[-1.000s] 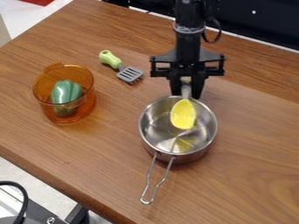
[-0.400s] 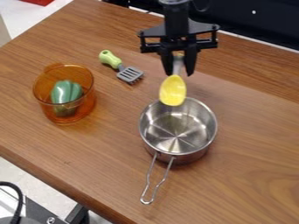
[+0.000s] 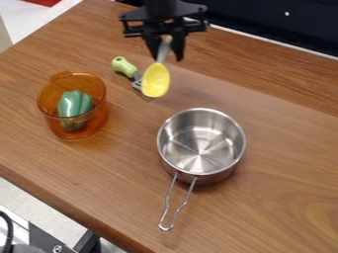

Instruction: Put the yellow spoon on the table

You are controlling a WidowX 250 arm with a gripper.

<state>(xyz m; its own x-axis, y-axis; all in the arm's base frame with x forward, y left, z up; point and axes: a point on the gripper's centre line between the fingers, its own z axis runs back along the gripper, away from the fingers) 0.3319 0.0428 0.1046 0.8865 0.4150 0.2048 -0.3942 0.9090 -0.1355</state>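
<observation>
- While I watch from my end of the link, I have the gripper [image 3: 165, 55] near the top of the camera view, pointing down over the table [image 3: 284, 178]
- Its fingers are closed on the grey handle of the yellow spoon [image 3: 156, 80], one on each side
- I have the spoon held above the table, not resting on it, with its bowl hanging lowest and tilted towards the left of my view
- From where my camera looks, the bowl covers part of the grey slotted head of the spatula [image 3: 137, 84], whose green grip [image 3: 123, 66] I see up and to the left
- Farther left, I have a see-through orange pot [image 3: 96, 121] standing upright, with a green toy vegetable [image 3: 70, 105] inside it
- Nearer to me than the spoon, and to its right, the metal saucepan [image 3: 199, 148] stands upright on the table, its wire handle [image 3: 166, 217] pointing towards the bottom of my view
- At the lower left edge, I can make out a black cable [image 3: 9, 232] beside the table
</observation>
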